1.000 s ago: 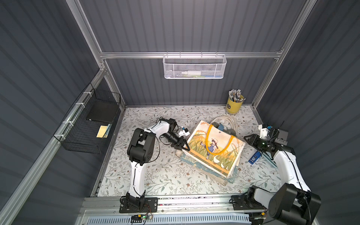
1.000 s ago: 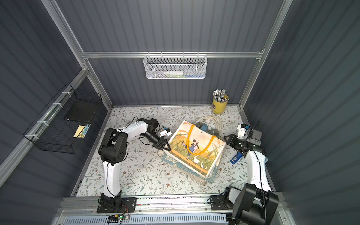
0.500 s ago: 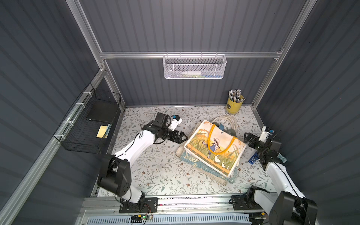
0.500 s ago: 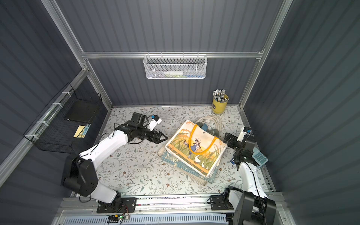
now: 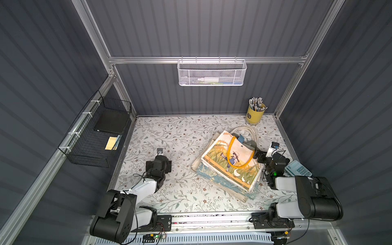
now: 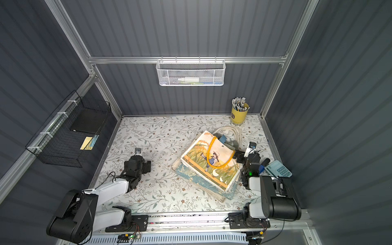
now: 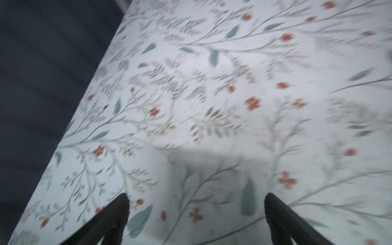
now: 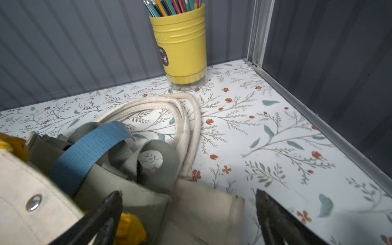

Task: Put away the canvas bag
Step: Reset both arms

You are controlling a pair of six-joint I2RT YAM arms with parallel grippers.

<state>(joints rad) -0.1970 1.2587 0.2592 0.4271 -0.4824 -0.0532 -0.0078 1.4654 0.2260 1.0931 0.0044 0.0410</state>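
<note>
Both sets of jaws stand spread wide, holding nothing. The left gripper [image 7: 196,197] hangs over the bare floral table [image 7: 212,84], well apart from the canvas bag [image 5: 231,161]. The right gripper [image 8: 188,192] hovers at the bag's edge, beside tangled straps [image 8: 89,150]. The canvas bag lies flat atop a stack of folded bags [image 5: 209,174], near the yellow pencil cup [image 8: 182,46].

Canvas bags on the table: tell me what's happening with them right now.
Nobody is holding them. The stack of canvas bags lies flat on the table, the illustrated bag with yellow handles on top. The right gripper sits open at the stack's handle end, gripping nothing. The left gripper is open over bare table, well apart from the bags.
</note>
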